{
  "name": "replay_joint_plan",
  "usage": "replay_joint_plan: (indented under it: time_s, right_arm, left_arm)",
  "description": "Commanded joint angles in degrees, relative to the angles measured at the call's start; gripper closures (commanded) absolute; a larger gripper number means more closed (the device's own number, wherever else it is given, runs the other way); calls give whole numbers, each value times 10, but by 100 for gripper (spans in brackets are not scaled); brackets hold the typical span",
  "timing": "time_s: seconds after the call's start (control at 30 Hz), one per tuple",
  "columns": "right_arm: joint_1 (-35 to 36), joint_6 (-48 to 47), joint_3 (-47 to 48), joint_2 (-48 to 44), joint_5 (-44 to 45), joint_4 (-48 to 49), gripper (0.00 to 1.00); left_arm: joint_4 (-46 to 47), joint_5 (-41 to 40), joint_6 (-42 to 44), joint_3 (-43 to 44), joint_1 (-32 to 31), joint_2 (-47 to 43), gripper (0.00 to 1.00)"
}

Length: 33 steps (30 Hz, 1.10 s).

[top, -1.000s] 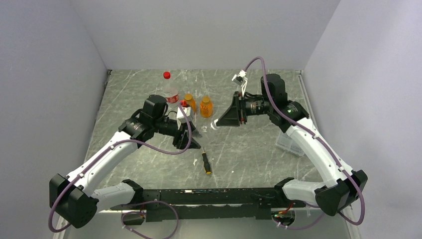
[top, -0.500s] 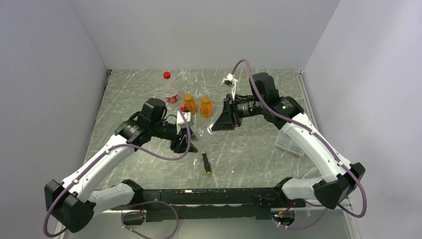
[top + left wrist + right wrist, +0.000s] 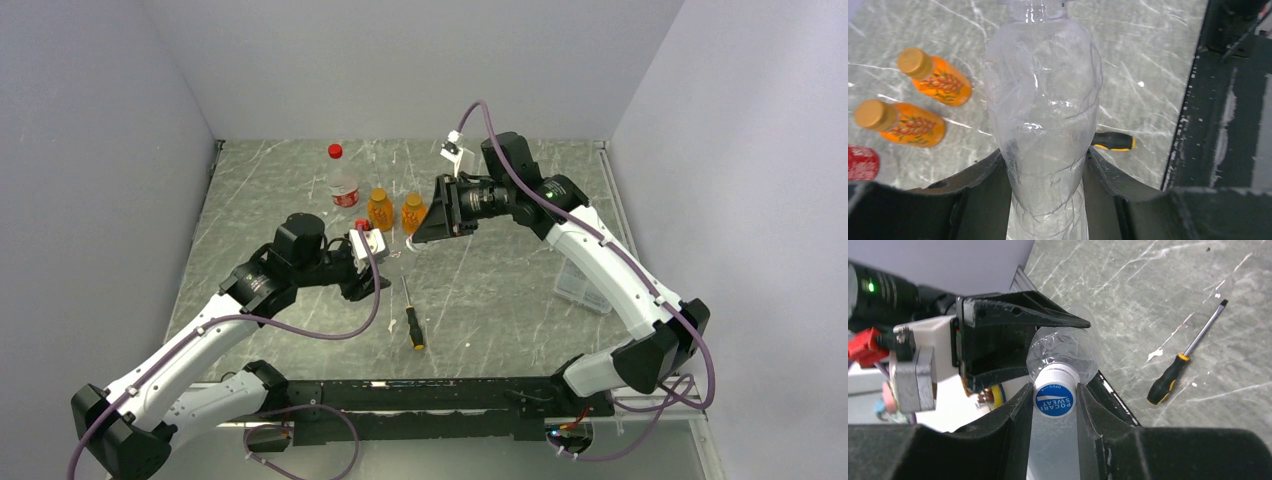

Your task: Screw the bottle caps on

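Observation:
My left gripper [image 3: 1044, 155] is shut on the tiny clear bottle [image 3: 1045, 100] and holds it off the table, neck pointing away from it. My right gripper [image 3: 1053, 390] is shut on the blue cap with a white rim [image 3: 1053, 400], which sits on that bottle's neck [image 3: 1068, 350]. In the top view the two grippers meet at mid-table, left [image 3: 385, 262] and right [image 3: 415, 235]. Two capped amber-orange bottles [image 3: 379, 208] [image 3: 413, 212] stand just behind them. The taller clear bottle [image 3: 341, 180], with a red cap on, stands behind those.
A black-and-orange screwdriver [image 3: 412, 322] lies in front of the grippers; it also shows in the right wrist view [image 3: 1178, 370]. A clear plastic box [image 3: 583, 285] sits at the right, under the right arm. Grey walls close in three sides.
My right gripper has moved left with the cap until it meets the bottle in my left gripper. My left arm has dropped its elbow and turned the bottle toward the right gripper.

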Motion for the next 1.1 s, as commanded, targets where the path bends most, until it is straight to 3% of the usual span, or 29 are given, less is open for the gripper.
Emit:
replay_joint_plan:
  time_s: [0.0, 0.17, 0.3, 0.4, 0.47, 0.67, 0.77, 0.9, 1.07]
  right_arm:
    - [17, 131, 8, 22, 69, -73, 92]
    - [19, 195, -13, 31, 69, -53, 92]
    - [21, 193, 15, 44, 90, -79, 92]
    - [21, 183, 43, 53, 103, -97, 86]
    - [21, 177, 57, 53, 110, -104, 79]
    - [20, 122, 135, 35, 162, -128, 32]
    - [20, 85, 172, 8, 195, -123, 14]
    - [20, 9, 164, -44, 205, -89, 1]
    - [20, -149, 145, -99, 137, -61, 0]
  left_arm:
    - [211, -85, 20, 18, -20, -35, 100]
    - [223, -105, 33, 14, -35, -36, 100]
    - [209, -109, 45, 15, -42, -29, 100]
    - [203, -111, 46, 12, -43, -22, 100]
    - [205, -110, 39, 7, -43, -20, 100]
    - [197, -110, -4, -19, -43, -30, 100]
    - [198, -100, -29, -39, -44, -43, 100]
    - [181, -63, -45, -41, -42, -45, 100]
    - [164, 37, -62, -40, -41, -44, 100]
